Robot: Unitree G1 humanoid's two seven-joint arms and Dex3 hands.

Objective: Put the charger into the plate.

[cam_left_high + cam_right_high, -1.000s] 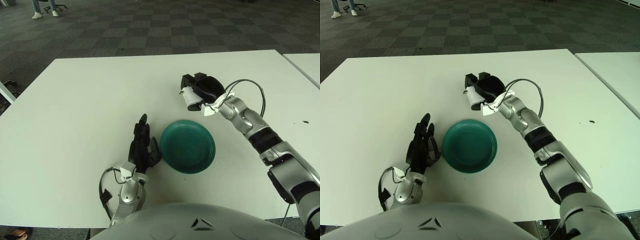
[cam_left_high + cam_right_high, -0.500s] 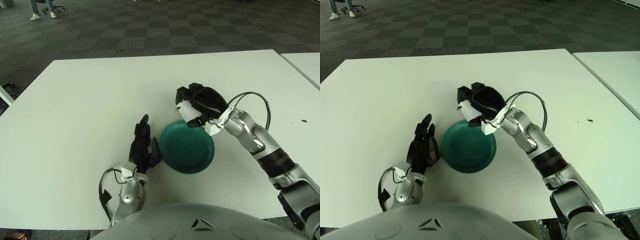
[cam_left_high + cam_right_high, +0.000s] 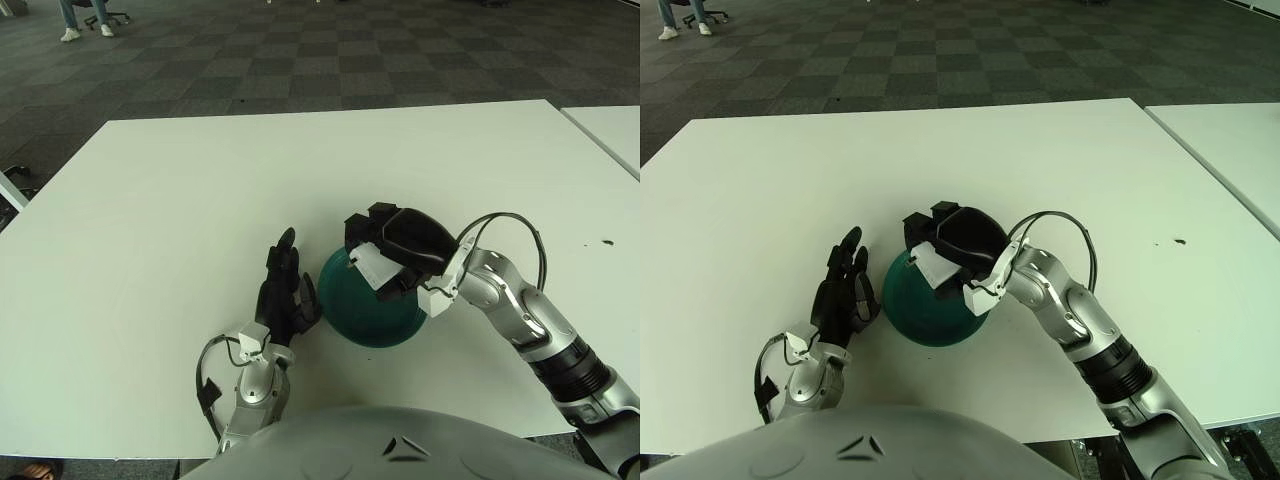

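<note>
A dark green plate (image 3: pixel 368 318) lies on the white table (image 3: pixel 150 200), near its front edge. My right hand (image 3: pixel 392 252) hovers over the plate's upper part, its black fingers curled around a small white charger (image 3: pixel 373 268). The charger sits above the plate's middle, held in the hand. The hand covers much of the plate in both views; in the right eye view the plate (image 3: pixel 915 318) shows below the charger (image 3: pixel 934 265). My left hand (image 3: pixel 284 292) shows just left of the plate, black fingers stretched out straight, holding nothing.
A second white table (image 3: pixel 610 125) stands at the right, with a gap between. A small dark speck (image 3: pixel 606 243) marks the table at the far right. Grey checked carpet lies beyond the far edge.
My right hand has carried the charger from the table behind the plate toward me and leftward, and now holds it over the plate. The left hand has not moved.
</note>
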